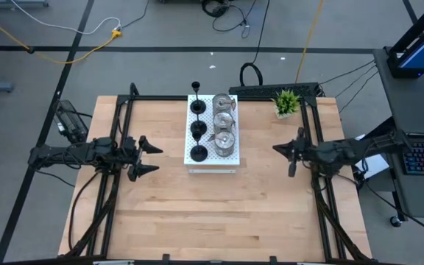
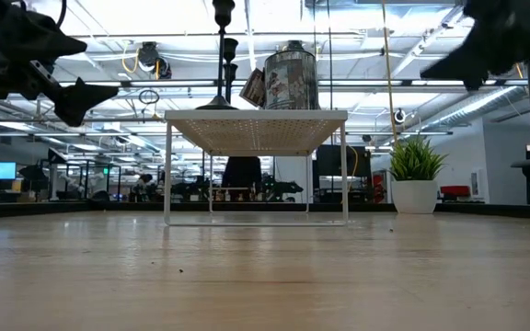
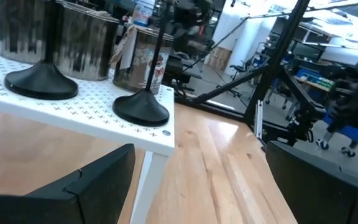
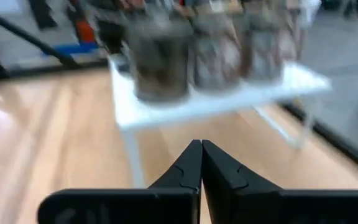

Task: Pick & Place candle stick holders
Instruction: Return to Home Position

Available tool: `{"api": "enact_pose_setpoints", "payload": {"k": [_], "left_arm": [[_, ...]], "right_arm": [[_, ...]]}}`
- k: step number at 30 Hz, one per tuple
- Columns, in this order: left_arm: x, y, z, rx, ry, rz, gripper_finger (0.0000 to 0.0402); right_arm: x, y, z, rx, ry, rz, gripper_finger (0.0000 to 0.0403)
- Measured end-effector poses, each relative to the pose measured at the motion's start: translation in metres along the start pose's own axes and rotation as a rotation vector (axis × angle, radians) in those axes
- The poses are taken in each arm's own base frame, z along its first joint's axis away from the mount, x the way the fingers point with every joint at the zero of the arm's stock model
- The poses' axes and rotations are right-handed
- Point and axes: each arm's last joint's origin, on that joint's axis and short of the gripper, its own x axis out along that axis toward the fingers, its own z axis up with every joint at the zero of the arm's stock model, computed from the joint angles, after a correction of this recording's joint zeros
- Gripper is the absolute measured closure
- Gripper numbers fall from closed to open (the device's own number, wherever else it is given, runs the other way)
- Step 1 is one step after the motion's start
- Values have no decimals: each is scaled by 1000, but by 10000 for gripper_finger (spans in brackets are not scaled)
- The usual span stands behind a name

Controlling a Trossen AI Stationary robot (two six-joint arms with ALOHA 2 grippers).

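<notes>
- The wooden table (image 1: 212, 213) fills the lower two thirds of the high view, with dark rails down its left and right sides.
- The left arm (image 1: 72, 154) lies at the left edge of the high view, at mid-height. The left gripper (image 1: 158, 160) points toward the centre with its fingers spread wide and nothing between them. In the left wrist view those fingers (image 3: 98, 180) sit far apart in the lower corners. In the low view this gripper hangs in the upper left corner, above the table top.
- The right arm (image 1: 352, 151) reaches in from the right edge of the high view at the same height. The right gripper (image 1: 274, 148) has its fingers pressed together and holds nothing. In the right wrist view they meet in one closed point at lower centre.
- The white perforated shelf (image 1: 212, 163) stands at upper centre of the high view, between the two grippers and apart from both. In the low view it stands on thin legs at centre frame.
- All six candle stick holders (image 1: 225, 141) stand on the shelf, in two columns running up the frame.
- The three silver holders (image 1: 223, 103) form the right column, set close together.
- The three black holders (image 1: 197, 130) form the left column, with their stems upright.
- A small potted plant (image 1: 286, 103) stands on the table to the upper right of the shelf.
</notes>
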Motion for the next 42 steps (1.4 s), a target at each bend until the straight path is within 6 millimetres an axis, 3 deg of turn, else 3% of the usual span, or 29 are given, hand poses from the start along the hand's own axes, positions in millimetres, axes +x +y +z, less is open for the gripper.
{"api": "enact_pose_setpoints", "payload": {"k": [4,12,22,34,42], "left_arm": [[0,1,1,34,2,-14,36],[-1,5,2,74,3,-26,36],[-2,11,7,139,-18,-45,37],[-4,21,3,147,-14,-60,37],[-4,21,5,158,-45,-9,37]], "right_arm": [[1,-11,-11,43,105,-91,403],[-13,-23,-10,119,32,-124,403],[-12,-27,-42,208,-26,-108,403],[-2,-25,-71,201,-12,-62,403],[-1,-25,-72,104,-7,-67,403]]}}
